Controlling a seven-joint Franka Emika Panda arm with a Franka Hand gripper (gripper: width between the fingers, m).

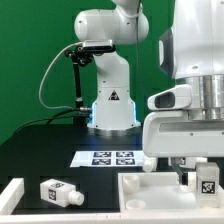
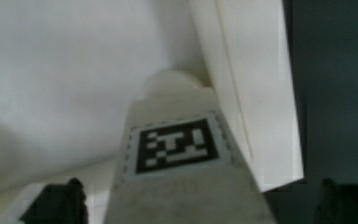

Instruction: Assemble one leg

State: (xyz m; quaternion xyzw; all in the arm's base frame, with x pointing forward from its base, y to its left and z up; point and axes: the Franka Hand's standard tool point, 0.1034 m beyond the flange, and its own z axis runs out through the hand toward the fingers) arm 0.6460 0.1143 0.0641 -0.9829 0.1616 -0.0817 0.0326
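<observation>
Against the tabletop's raised rim, fingers flank a tagged leg.

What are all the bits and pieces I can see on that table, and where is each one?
leg: one, white with a black-and-white tag, upright over the tabletop, at the hand; close up in the wrist view.
second leg: one, white with tags, lying on the black table toward the exterior view's left.
tabletop: one, white, rimmed, at the front toward the exterior view's right.
marker board: one, white with black tags, flat on the table in the middle.
white bar: one, at the front corner on the exterior view's left.
second robot: one, white, at the back against the green wall.
hand: one, white arm, dark fingers either side of the leg.
</observation>
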